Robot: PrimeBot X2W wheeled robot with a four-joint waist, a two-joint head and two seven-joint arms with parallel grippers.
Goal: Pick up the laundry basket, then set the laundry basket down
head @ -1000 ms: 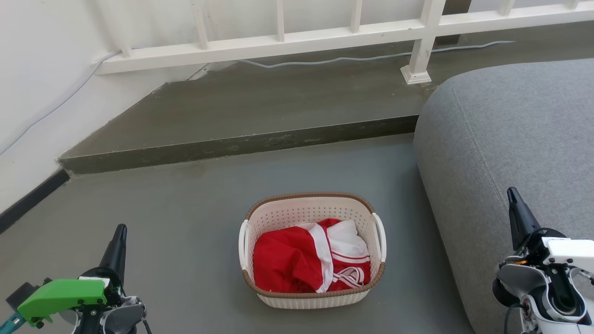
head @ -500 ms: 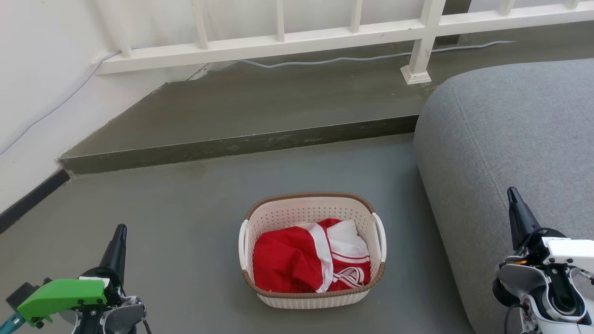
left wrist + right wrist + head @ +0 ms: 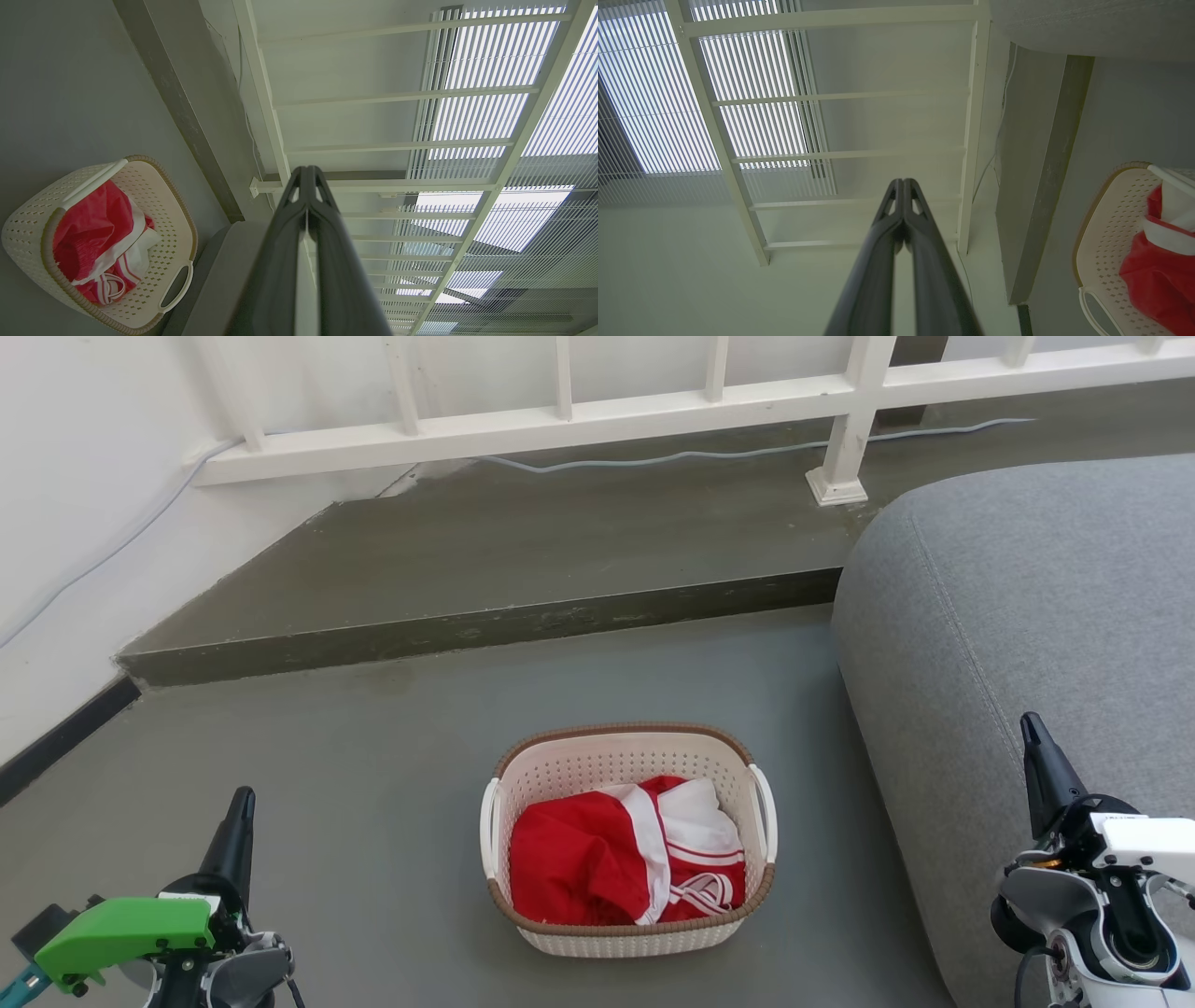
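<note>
The laundry basket [image 3: 627, 919] is cream-white with perforated walls, a brown woven-look rim and white side handles. It stands on the grey floor, low in the middle of the head view, holding red-and-white clothing [image 3: 621, 854]. It also shows in the left wrist view as the basket [image 3: 161, 207] and in the right wrist view as the basket [image 3: 1106, 242]. My left gripper [image 3: 242, 803] hangs well to the basket's left, fingers pressed together and empty [image 3: 307, 175]. My right gripper [image 3: 1030, 726] hovers over the sofa edge to the basket's right, also shut and empty [image 3: 902, 184].
A grey sofa [image 3: 1027, 616] rises right of the basket. Behind the basket a raised concrete step [image 3: 485, 625] crosses the floor, with a white railing [image 3: 653, 406] and a cable [image 3: 709, 455] beyond. A white wall [image 3: 75, 523] with a dark baseboard closes the left side.
</note>
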